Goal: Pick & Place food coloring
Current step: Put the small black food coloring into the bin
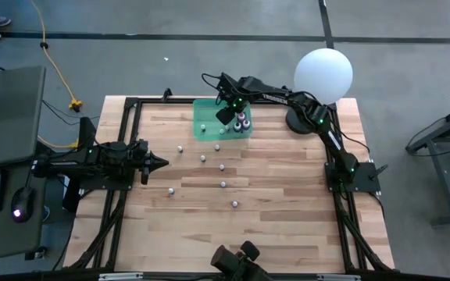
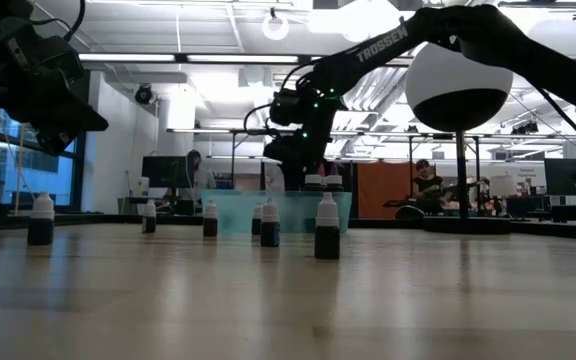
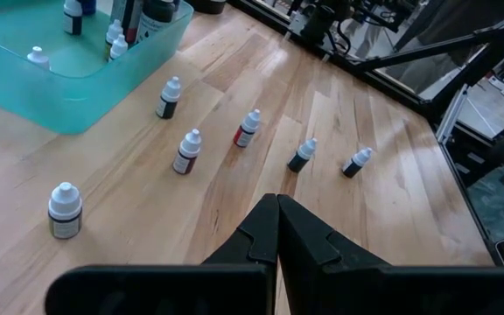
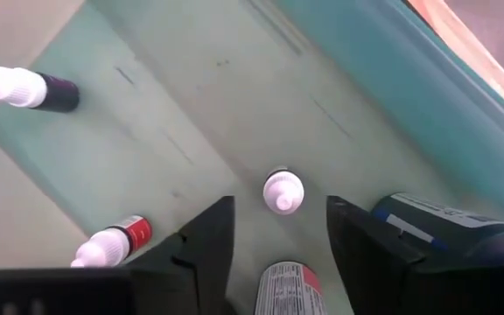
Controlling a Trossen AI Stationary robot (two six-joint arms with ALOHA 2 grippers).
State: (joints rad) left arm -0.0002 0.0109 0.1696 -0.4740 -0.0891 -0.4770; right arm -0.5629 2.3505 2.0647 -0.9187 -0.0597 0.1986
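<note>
Small food coloring bottles with whitish caps stand upright on the wooden table [image 1: 203, 158] [image 1: 223, 184] [image 3: 64, 210] [image 3: 247, 129]. More are in the green tray [image 1: 201, 129], also standing upright. My right gripper [image 1: 226, 114] hovers open over the tray, fingers pointing down. Its fingers stand on either side of one upright small bottle [image 4: 283, 191] without touching it. A larger labelled bottle [image 4: 285, 289] shows between the fingers closer in. My left gripper [image 3: 276, 206] is shut and empty above the table's left side [image 1: 158, 162].
A big white globe lamp [image 1: 323, 74] stands at the far right corner beside the right arm. A larger dark bottle [image 4: 436, 219] stands in the tray near the right finger. Loose bottles dot the table's middle [image 1: 234, 204]. People and desks show in the room behind the table.
</note>
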